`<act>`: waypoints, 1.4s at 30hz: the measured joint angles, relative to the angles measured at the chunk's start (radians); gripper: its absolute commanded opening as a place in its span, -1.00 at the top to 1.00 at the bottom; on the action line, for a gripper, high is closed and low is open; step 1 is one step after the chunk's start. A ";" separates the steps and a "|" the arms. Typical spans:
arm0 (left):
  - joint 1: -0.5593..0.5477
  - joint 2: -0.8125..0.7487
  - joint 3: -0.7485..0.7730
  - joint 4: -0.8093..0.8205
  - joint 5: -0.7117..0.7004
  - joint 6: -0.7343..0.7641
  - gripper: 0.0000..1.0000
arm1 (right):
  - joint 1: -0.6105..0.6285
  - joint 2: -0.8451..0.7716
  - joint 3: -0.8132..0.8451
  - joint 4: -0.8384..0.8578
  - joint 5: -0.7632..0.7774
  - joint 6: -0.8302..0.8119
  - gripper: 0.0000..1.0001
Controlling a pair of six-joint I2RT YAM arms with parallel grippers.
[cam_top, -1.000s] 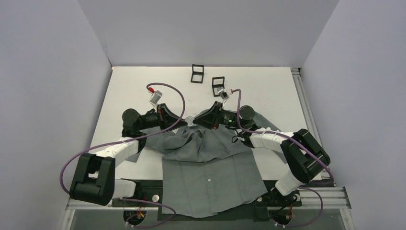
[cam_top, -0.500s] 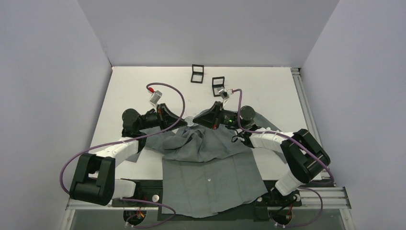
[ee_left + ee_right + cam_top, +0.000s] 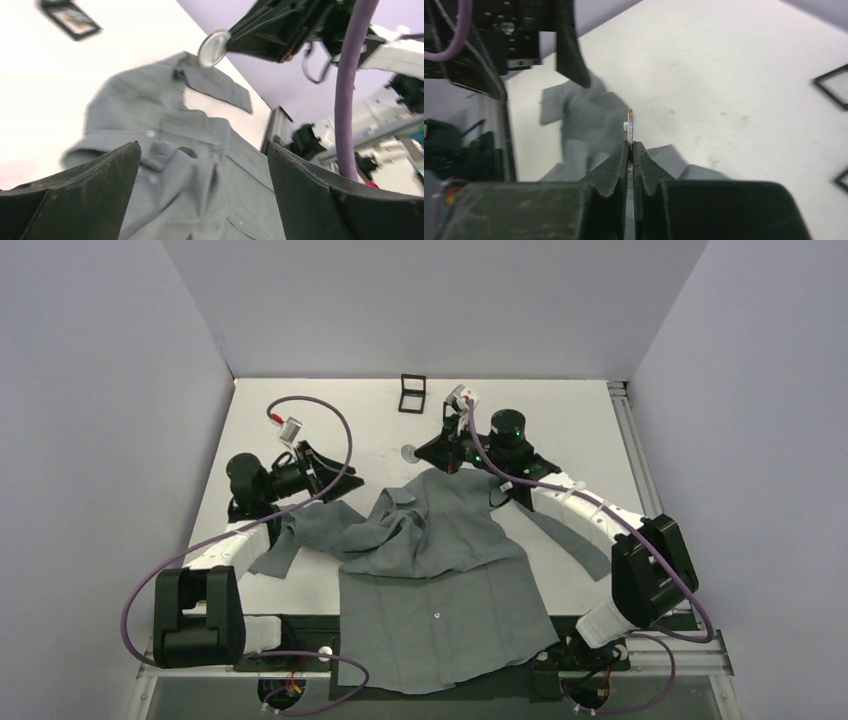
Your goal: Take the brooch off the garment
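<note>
Right fingers (image 3: 616, 167): pressed together on the brooch (image 3: 629, 127), which stands edge-on at their tips.
Left fingers (image 3: 85, 195): spread wide with nothing between them, filling the bottom corners of the left wrist view.
Brooch: a pale round disc near the top centre of the left wrist view. From overhead it shows against the white table (image 3: 580, 430), just beyond the collar.
Shirt (image 3: 440, 580): grey, bunched at the collar, lower middle of the overhead view, hem over the near edge.
Black frame (image 3: 412, 393): top centre, well apart from the shirt.
</note>
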 measured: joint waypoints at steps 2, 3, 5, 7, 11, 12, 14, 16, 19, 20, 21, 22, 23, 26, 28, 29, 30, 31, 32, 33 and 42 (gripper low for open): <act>0.056 -0.008 0.047 -0.137 -0.013 0.066 -0.92 | -0.009 0.020 0.103 -0.126 0.051 -0.129 1.00; 0.075 -0.008 0.069 -0.196 -0.020 0.096 -0.92 | -0.011 0.037 0.162 -0.188 0.082 -0.203 1.00; 0.117 -0.009 0.133 -0.344 -0.034 0.169 -0.92 | -0.011 0.078 0.275 -0.296 0.146 -0.344 1.00; 0.153 -0.011 0.179 -0.445 -0.044 0.224 -0.92 | -0.010 0.134 0.381 -0.384 0.210 -0.484 1.00; 0.200 -0.031 0.197 -0.573 -0.076 0.296 -0.93 | -0.005 0.283 0.587 -0.538 0.313 -0.715 1.00; 0.204 -0.039 0.197 -0.598 -0.083 0.312 -0.92 | -0.004 0.320 0.628 -0.559 0.328 -0.752 1.00; 0.207 -0.058 0.196 -0.636 -0.097 0.341 -0.92 | -0.004 0.414 0.733 -0.614 0.365 -0.835 1.00; 0.208 -0.084 0.196 -0.661 -0.106 0.367 -0.92 | -0.004 0.510 0.824 -0.654 0.398 -0.906 1.00; 0.208 -0.111 0.196 -0.682 -0.108 0.400 -0.92 | -0.004 0.634 0.931 -0.696 0.430 -0.986 1.00; 0.208 -0.111 0.196 -0.687 -0.108 0.406 -0.92 | -0.004 0.665 0.958 -0.704 0.438 -1.003 1.00; 0.208 -0.111 0.196 -0.695 -0.109 0.414 -0.92 | -0.004 0.702 0.993 -0.711 0.447 -1.027 1.00; 0.208 -0.109 0.196 -0.704 -0.109 0.420 -0.92 | -0.004 0.735 1.025 -0.714 0.454 -1.049 1.00; 0.209 -0.109 0.196 -0.711 -0.109 0.423 -0.92 | -0.004 0.773 1.061 -0.714 0.465 -1.073 1.00; 0.212 -0.109 0.196 -0.718 -0.108 0.425 -0.92 | -0.004 0.850 1.123 -0.709 0.485 -1.124 1.00; 0.214 -0.109 0.196 -0.720 -0.107 0.425 -0.92 | -0.004 0.887 1.149 -0.698 0.499 -1.152 1.00; 0.214 -0.109 0.196 -0.721 -0.105 0.425 -0.92 | -0.004 0.910 1.165 -0.690 0.507 -1.169 1.00; 0.214 -0.108 0.196 -0.724 -0.103 0.425 -0.92 | -0.004 0.930 1.180 -0.677 0.514 -1.184 1.00; 0.215 -0.107 0.196 -0.725 -0.100 0.425 -0.92 | -0.004 0.949 1.191 -0.666 0.526 -1.201 1.00; 0.215 -0.105 0.196 -0.725 -0.098 0.425 -0.92 | -0.004 0.971 1.206 -0.652 0.536 -1.216 1.00; 0.215 -0.103 0.196 -0.725 -0.096 0.424 -0.92 | -0.004 0.992 1.219 -0.636 0.543 -1.229 1.00; 0.222 -0.069 0.196 -0.712 -0.074 0.404 -0.92 | -0.005 1.119 1.305 -0.555 0.577 -1.323 1.00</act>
